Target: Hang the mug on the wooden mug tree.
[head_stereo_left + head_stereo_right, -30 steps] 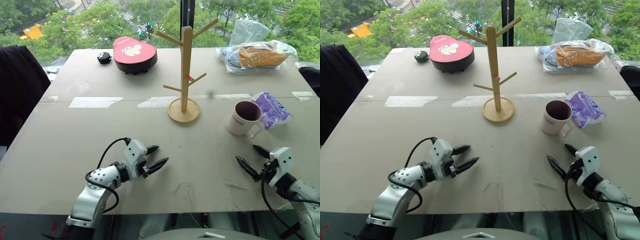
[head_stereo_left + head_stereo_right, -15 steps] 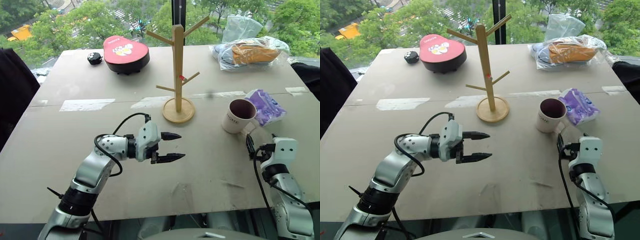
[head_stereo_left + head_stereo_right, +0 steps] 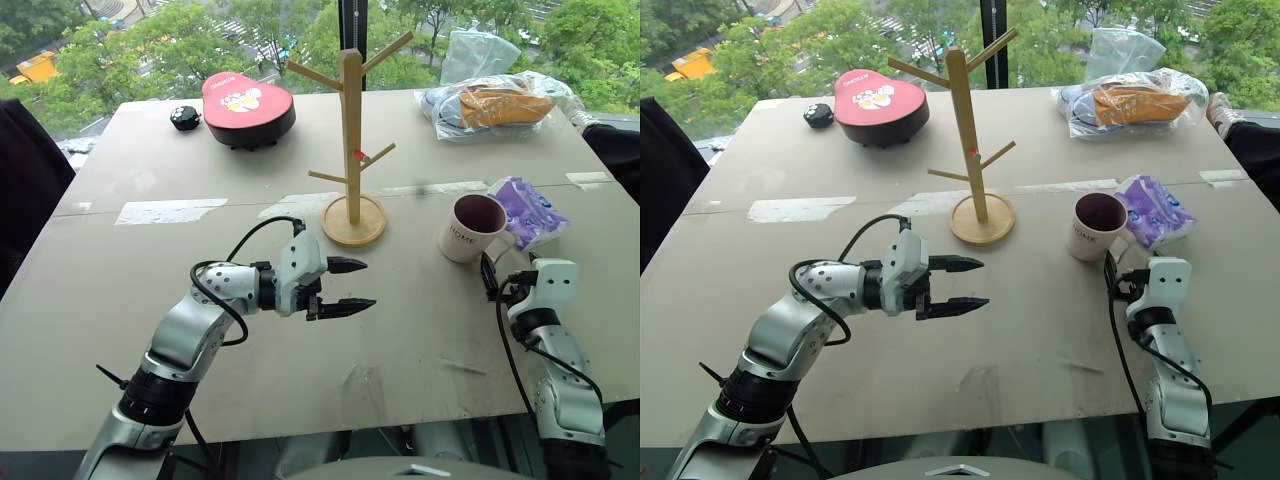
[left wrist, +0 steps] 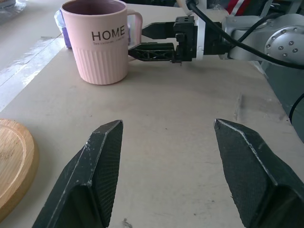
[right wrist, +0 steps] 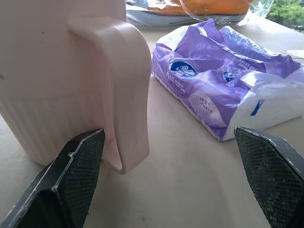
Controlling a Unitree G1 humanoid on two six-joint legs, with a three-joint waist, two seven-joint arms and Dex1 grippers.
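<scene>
Mug and mug tree on the table

The pale pink "HOME" mug (image 3: 472,227) stands upright, well apart from the upright wooden mug tree (image 3: 351,150).

We see a large table (image 3: 200,330) with a flat grey-beige top, and pale strips of tape (image 3: 170,210) lie across its middle, along a seam. Behind the far edge there is a window, and through it we look down on green trees (image 3: 130,60) and a street with a yellow vehicle (image 3: 35,65). A dark vertical window bar (image 3: 350,25) rises at the centre. The light is soft daylight and makes only weak shadows on the table. At the left edge of the table something dark (image 3: 30,180) stands, perhaps the back of a chair; we cannot tell it for sure.
</scene>
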